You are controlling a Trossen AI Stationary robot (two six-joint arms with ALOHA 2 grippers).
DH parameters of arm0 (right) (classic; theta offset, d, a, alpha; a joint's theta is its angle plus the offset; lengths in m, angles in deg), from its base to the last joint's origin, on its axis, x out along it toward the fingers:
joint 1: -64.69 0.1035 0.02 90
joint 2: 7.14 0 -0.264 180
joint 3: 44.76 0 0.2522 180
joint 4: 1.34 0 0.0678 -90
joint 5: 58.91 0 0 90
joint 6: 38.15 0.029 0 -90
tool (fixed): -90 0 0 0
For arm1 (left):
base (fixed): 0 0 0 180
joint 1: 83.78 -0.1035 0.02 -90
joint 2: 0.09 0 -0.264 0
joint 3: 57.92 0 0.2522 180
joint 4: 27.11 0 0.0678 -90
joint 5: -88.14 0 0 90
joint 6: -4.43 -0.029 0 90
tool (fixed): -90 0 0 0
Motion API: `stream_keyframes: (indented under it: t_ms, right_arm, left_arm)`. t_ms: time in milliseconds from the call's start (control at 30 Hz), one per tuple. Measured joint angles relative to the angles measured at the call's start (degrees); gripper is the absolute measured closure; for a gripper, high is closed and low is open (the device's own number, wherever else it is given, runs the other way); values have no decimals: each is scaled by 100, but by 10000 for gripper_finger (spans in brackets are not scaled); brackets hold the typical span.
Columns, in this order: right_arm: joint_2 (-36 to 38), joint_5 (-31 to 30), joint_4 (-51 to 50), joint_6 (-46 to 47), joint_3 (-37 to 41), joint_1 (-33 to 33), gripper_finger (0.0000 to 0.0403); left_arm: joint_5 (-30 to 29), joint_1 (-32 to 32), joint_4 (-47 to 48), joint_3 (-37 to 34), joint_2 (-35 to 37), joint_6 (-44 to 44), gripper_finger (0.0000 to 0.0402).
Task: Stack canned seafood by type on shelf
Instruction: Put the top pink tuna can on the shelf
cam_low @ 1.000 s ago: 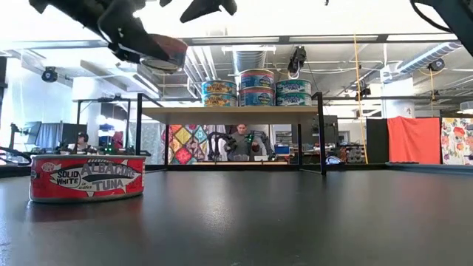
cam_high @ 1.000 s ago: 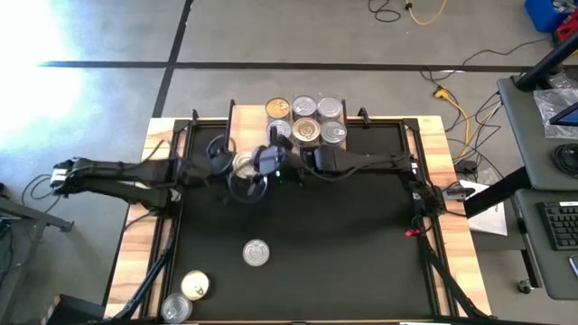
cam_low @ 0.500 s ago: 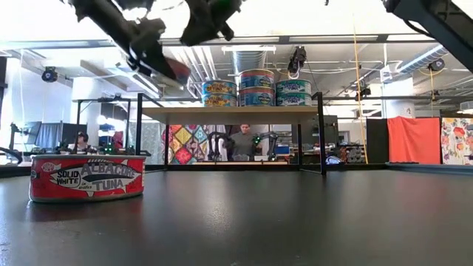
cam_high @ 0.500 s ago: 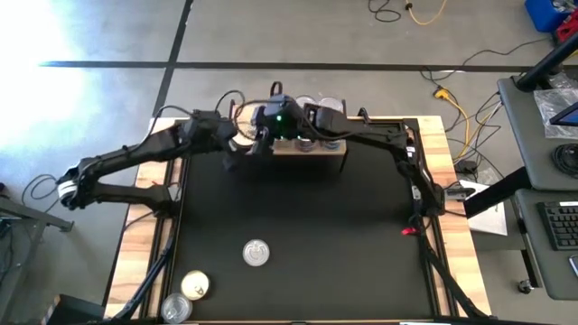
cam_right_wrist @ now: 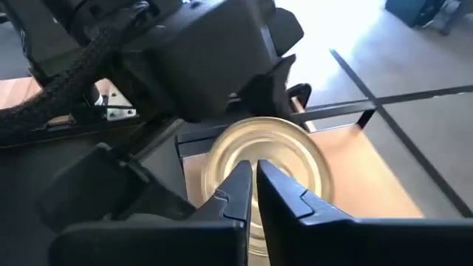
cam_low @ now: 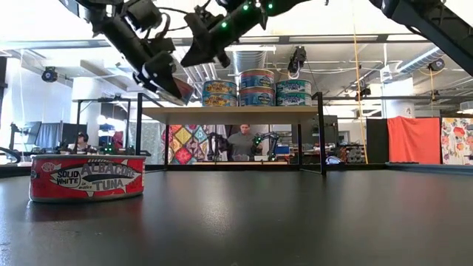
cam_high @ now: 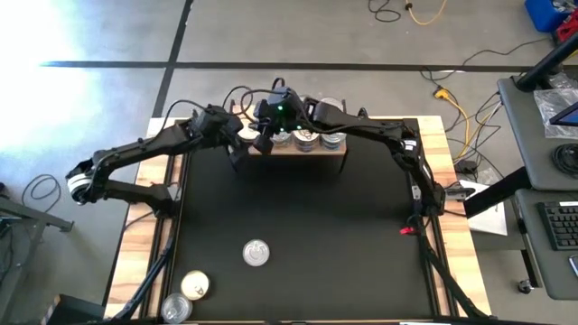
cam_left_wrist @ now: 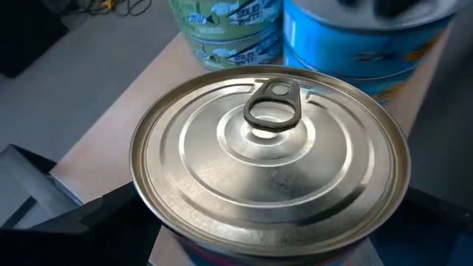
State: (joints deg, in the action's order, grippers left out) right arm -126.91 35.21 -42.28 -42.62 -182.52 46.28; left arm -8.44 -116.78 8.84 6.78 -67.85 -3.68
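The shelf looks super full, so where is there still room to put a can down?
The shelf is crowded at its right: stacked cans fill it. Its left end is bare wood, right under the can the left gripper holds. The black table is open through its middle and right; only three loose cans sit near its front left.

Both arms cover most of shelf [cam_high: 332, 152] and its cans [cam_high: 332, 140] from above. Worktop's near-left corner can [cam_high: 177, 310] cut off by edge.
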Motion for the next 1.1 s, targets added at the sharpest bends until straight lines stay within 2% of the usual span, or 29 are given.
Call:
stream_keyframes:
  t_ms: [67,233,400,833,1100]
  right_arm:
    - [0,53,142,47,154,0,392]
    - [-2,85,224,206,258,-14,393]
    - [-2,87,208,180,268,-93,394]
    - [-35,100,177,-68,281,-85,393]
    - [-35,88,153,-70,332,-12,392]
  left_arm:
    - [46,-14,-60,0,-109,1,17]
    - [628,-13,176,146,-392,119,15]
    - [609,-21,346,369,-571,130,15]
    - [441,-40,1931,1073,-742,171,6]
    - [393,-56,1986,1113,-763,354,2]
